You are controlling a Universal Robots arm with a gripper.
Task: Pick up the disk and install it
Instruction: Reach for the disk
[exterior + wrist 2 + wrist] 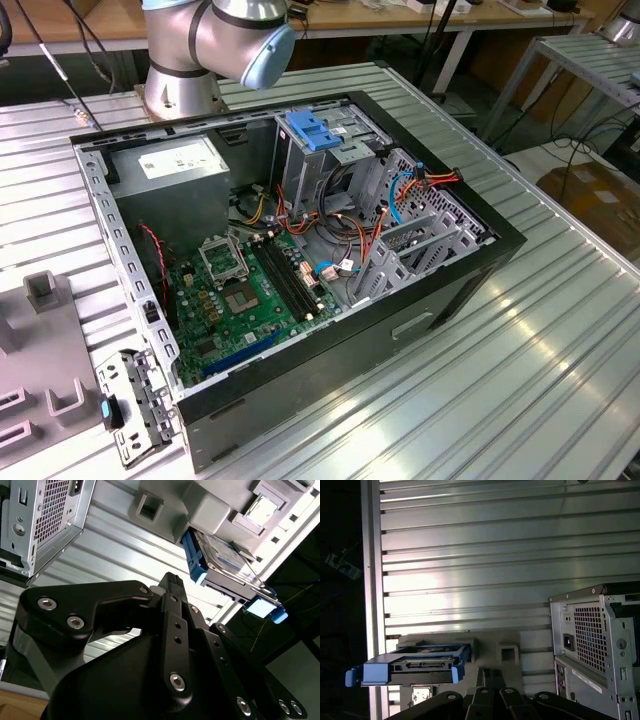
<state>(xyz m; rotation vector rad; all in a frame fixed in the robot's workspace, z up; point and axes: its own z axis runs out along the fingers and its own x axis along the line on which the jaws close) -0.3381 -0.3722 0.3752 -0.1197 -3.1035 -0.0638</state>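
The jaws are pressed together with nothing between them. In both wrist views the black gripper (171, 578) (490, 671) hangs above the ribbed metal table (470, 555) and touches nothing.

Just beyond its tips lies the disk (222, 550) (422, 666). It is a flat silver drive with blue side rails (375, 673), resting in a grey holder (210, 502) (496, 642) on the table. The gripper is near the disk but clear of it. In the second wrist view the disk sits tilted in the holder, with one blue rail end jutting past the table's edge.

Farther along the table, close beside the holder, stands the rear of the computer case (45, 515) (590, 645), with its perforated grille and bare metal frame.

In the exterior view the case (450, 290) fills the middle of the frame, lying on its side with the cover off. A green motherboard (240, 290) is at the lower left inside it. Behind that, the grey power-supply box (175, 160) is at the upper left. A blue latch (315, 130) tops the drive cage at the upper centre, with red and orange cables to its right. The robot arm (220, 40) stands farthest back, at the top of the frame.
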